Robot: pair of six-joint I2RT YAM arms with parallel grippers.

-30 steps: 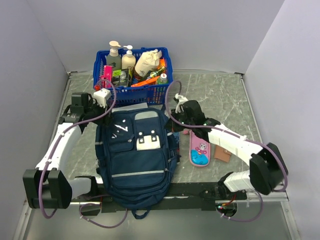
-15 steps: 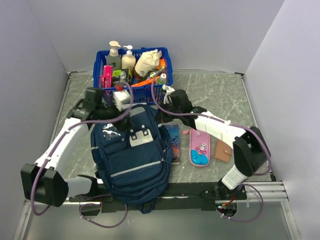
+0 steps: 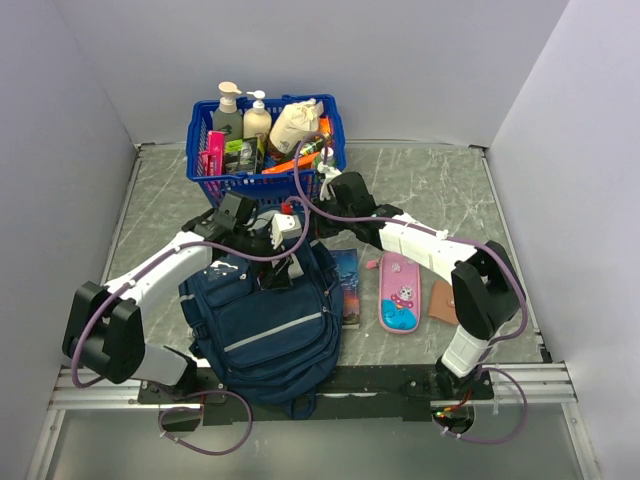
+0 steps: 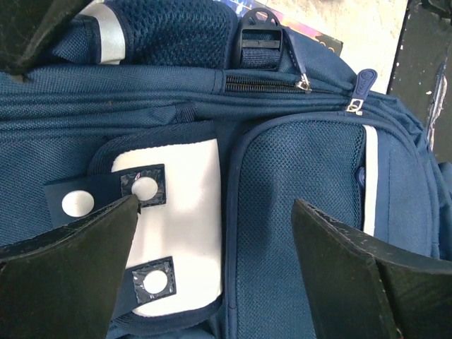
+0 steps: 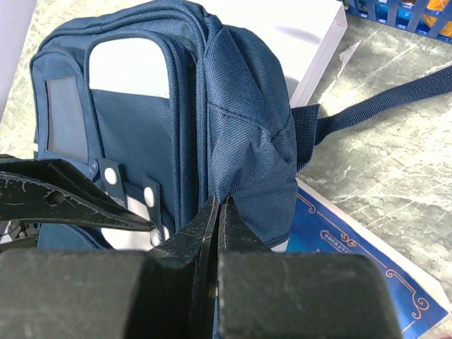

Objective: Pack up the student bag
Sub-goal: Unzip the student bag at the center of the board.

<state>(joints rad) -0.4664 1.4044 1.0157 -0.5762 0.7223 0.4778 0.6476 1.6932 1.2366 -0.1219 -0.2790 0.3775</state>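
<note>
A large navy blue fabric student bag (image 3: 265, 325) is recorded lying front side up on the table (image 3: 440, 190), left of centre, with its top end toward the near side and its body slightly skewed. Front pockets, a pale stripe (image 3: 272, 332) and white rectangular patches (image 4: 180, 212) carrying dark tabs are noted. The zips in view are closed, and the fabric at the far end is bunched.

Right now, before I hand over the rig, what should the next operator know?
Left claw: open, above the student bag's front pocket, holding nothing.
Right claw: shut on a fabric fold at the bag's far end.
Book, pink pencil case and brown wallet lie on the table beside the bag.
Done: nothing visibly packed; visible zips closed.
To do: unzip, load.
</note>
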